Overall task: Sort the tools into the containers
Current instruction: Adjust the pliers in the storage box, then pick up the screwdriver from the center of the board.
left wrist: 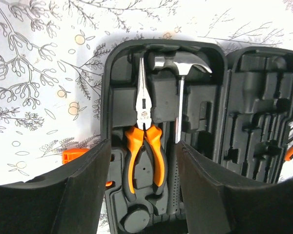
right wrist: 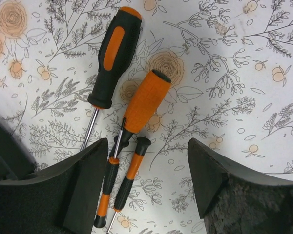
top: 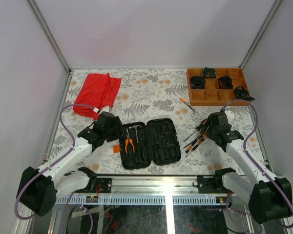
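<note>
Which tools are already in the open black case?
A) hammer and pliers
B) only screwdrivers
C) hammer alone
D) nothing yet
A: the left wrist view shows the pliers and the hammer lying in slots of the case, while the screwdrivers lie loose on the table.

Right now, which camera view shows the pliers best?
The left wrist view: the pliers lie large and sharp in the tool case, beside the hammer. The top view shows them only small; the right wrist view does not show them.
</note>
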### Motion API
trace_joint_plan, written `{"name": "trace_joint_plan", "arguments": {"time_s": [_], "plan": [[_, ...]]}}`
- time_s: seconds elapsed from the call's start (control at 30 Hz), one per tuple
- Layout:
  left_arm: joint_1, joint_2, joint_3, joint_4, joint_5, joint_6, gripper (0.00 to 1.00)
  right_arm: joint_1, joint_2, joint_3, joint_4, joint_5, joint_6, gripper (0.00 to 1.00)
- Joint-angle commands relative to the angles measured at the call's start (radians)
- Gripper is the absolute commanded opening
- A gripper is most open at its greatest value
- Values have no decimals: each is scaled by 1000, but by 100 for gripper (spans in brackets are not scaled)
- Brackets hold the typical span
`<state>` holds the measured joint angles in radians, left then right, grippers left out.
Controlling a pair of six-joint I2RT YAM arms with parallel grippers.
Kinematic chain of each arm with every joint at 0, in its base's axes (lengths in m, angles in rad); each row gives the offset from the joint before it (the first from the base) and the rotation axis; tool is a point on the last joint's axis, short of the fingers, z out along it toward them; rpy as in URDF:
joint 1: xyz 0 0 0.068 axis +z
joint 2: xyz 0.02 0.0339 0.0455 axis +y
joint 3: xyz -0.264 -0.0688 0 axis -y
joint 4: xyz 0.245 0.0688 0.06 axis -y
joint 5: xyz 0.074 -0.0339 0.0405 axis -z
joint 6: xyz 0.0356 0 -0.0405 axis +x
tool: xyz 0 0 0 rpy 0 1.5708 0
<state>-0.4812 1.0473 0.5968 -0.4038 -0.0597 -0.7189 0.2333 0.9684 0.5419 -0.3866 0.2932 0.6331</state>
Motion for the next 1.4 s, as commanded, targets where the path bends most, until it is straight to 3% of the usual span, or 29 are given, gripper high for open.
{"name": "trace_joint_plan", "arguments": {"time_s": [0.0, 0.2, 0.53, 0.97, 1.37], "plan": [[7, -32, 74, -61, 11, 47, 56, -63, 48, 25, 86, -89, -4, 73], [6, -47, 153, -137, 50, 105, 56, -107, 150, 69, 184, -230, -41, 73], [7, -50, 176, -152, 86, 135, 56, -115, 275, 155, 206, -170, -53, 72], [6, -46, 169, -139, 95, 136, 56, -118, 494, 288, 189, -132, -71, 64], [7, -42, 167, -135, 97, 134, 56, -119, 651, 354, 173, -113, -64, 65]]}}
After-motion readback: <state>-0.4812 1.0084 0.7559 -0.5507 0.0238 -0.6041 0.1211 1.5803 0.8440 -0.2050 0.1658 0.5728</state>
